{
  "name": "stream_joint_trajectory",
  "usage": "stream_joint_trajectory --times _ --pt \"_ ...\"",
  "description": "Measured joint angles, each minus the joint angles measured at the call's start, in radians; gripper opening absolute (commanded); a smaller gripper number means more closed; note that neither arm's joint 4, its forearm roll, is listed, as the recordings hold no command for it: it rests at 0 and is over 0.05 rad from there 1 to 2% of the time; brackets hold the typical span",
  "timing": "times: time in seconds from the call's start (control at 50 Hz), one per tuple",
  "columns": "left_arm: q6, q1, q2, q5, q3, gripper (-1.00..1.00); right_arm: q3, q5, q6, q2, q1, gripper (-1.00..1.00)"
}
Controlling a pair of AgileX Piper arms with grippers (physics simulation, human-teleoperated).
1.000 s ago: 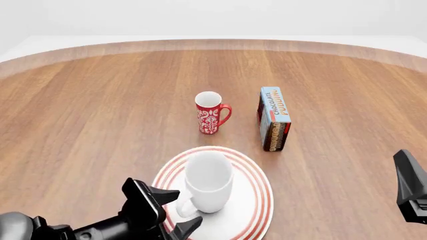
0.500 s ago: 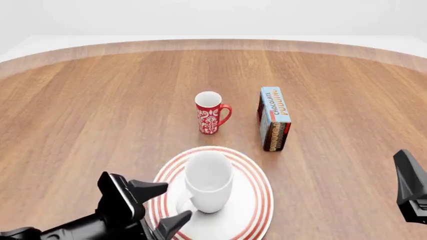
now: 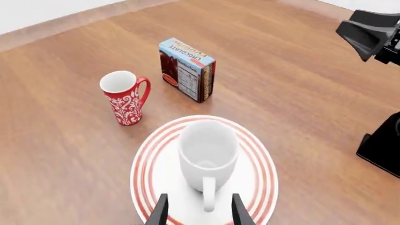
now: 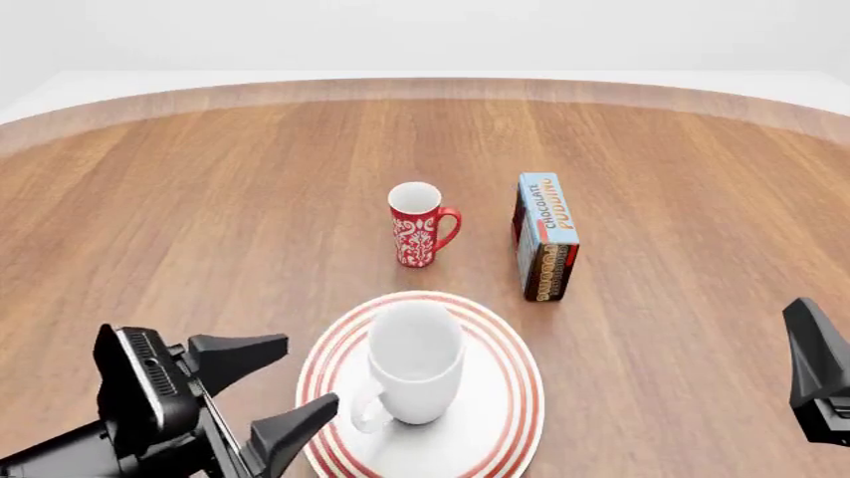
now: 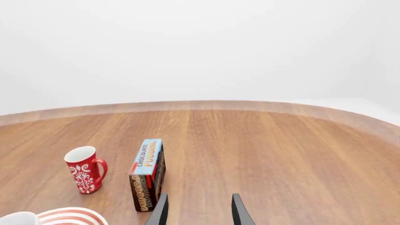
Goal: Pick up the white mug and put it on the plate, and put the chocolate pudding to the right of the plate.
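The white mug (image 4: 416,360) stands upright on the red-ringed plate (image 4: 527,398) at the table's near middle, handle pointing toward my left gripper (image 4: 309,376). That gripper is open and empty, a short way left of the plate and clear of the handle. In the left wrist view the mug (image 3: 208,151) sits on the plate (image 3: 266,165) just beyond the open left gripper (image 3: 198,215). The chocolate pudding (image 4: 546,237) stands upright behind the plate, a little to its right. My right gripper (image 5: 198,213) is open and empty, far right near the front edge (image 4: 817,373).
A slim red mug with a white floral pattern (image 4: 420,224) stands behind the plate, left of the pudding. It also shows in the left wrist view (image 3: 125,97) and the right wrist view (image 5: 84,169). The round wooden table (image 4: 199,199) curves away at the back.
My left gripper has drawn back from the mug's handle, to the left and away from the near edge, still open. The mug stays on the plate. The right arm has not moved.
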Motion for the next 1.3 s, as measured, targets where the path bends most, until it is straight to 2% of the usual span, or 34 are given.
stream_joint_trajectory --times 0.14,0.46,0.72,1.0,1.3 --pt "0.009 0.037 -0.142 0.106 -0.008 1.00 0.001 -0.001 -0.003 0.000 0.000 1.00" --pt "0.055 0.197 -0.498 0.404 -0.084 1.00 0.000 -0.001 -0.006 0.000 0.001 1.00" --pt "0.070 0.354 -0.699 0.557 -0.140 1.00 0.000 -0.001 -0.008 0.000 0.001 1.00" --pt "0.068 0.511 -0.824 0.589 -0.138 1.00 0.000 0.000 -0.012 0.000 0.000 1.00" --pt "0.081 0.609 -0.834 0.483 -0.010 1.00 0.000 0.000 -0.017 0.000 0.001 1.00"
